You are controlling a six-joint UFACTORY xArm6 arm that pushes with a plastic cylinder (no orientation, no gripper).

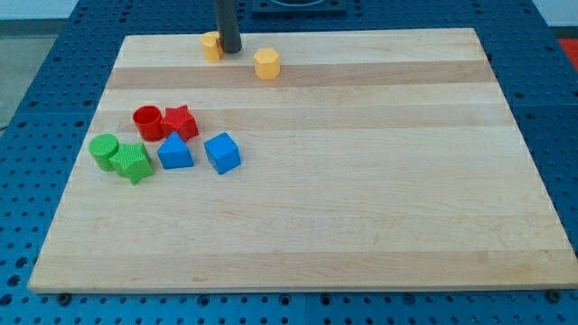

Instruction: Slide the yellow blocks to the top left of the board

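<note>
A: Item one, counter (361,226): wooden board, yellow blocks at upper edge?

B: Two. Yellow block (211,45) upper left of centre, my tip (231,51) touching its right side. Yellow hexagonal block (266,64) just right, apart.

A: Step?

B: Judged: pushing the first leftward; next, keep left, then fetch the second.

A: Arm?

B: Rod upright from frame top. No gripper present, so no state.
</note>
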